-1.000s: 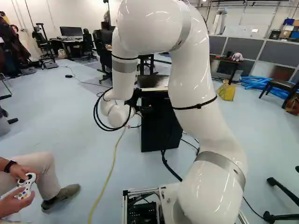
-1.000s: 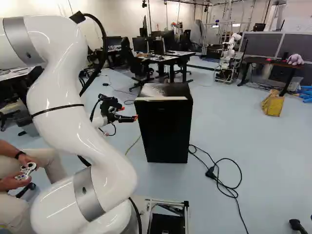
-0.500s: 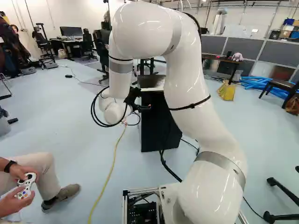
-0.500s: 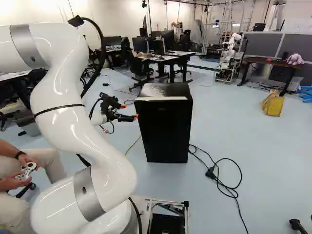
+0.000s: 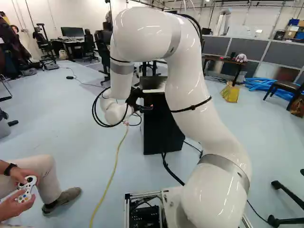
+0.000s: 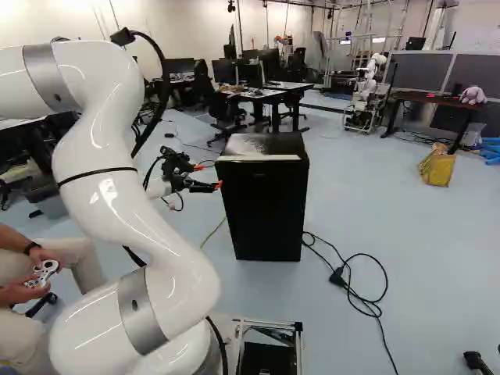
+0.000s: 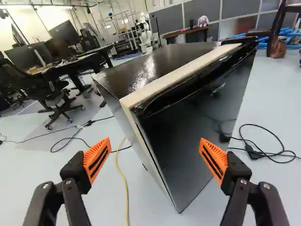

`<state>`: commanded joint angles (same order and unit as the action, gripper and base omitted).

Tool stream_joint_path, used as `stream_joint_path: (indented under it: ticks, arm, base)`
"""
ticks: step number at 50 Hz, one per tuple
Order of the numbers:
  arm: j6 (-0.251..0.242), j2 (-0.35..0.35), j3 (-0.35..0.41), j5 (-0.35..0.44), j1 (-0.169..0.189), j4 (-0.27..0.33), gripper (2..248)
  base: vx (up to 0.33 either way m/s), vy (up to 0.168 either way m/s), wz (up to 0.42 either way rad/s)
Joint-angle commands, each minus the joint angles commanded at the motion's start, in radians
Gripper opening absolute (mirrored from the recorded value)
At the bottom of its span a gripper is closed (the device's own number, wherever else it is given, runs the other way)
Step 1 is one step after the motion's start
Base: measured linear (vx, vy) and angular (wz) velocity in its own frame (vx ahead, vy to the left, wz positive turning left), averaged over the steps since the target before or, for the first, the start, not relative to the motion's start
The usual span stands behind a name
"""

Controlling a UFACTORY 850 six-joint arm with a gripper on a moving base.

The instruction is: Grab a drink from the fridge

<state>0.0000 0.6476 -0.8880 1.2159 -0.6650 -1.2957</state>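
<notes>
Claw (image 7: 155, 159) has crept a touch toward the fridge (image 6: 264, 207) over the last second, fingers wide apart, gripping nothing. Door (image 7: 202, 122) looks shut and no drink's visible, so it's probably inside; opening up comes first imo. Arm's (image 6: 125, 195) top bend has sunk a bit, claw roughly level, aiming at 3 o'clock in the right base view.

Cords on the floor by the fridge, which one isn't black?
The yellow cord, running past the fridge on its left in the right base view. The looped cord with the plug, on the other side, is black.
</notes>
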Motion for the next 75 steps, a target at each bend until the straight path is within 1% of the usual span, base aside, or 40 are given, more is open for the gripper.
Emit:
stream_joint_path:
  ticks: [16, 24, 30, 40, 45, 54, 75]
  arm:
    - [0.0, 0.003, -0.005, 0.055, 0.002, 0.0, 247]
    - [-0.002, 0.003, -0.005, 0.064, 0.002, 0.0, 247]
    - [-0.04, 0.003, -0.005, 0.066, 0.002, 0.0, 247]
    - [-0.136, 0.003, -0.005, 0.066, 0.002, 0.0, 247]
    - [-0.158, 0.003, -0.005, 0.066, 0.002, 0.0, 247]
    - [-0.167, 0.003, -0.005, 0.066, 0.002, 0.0, 247]
    - [-0.168, 0.005, -0.009, 0.066, 0.003, 0.0, 247]
  base:
    - [0.0, 0.0, 0.0]
    - [0.0, 0.0, 0.0]
    - [0.0, 0.0, 0.0]
    - [0.0, 0.0, 0.0]
    - [0.0, 0.0, 0.0]
    - [0.0, 0.0, 0.0]
    - [0.0, 0.0, 0.0]
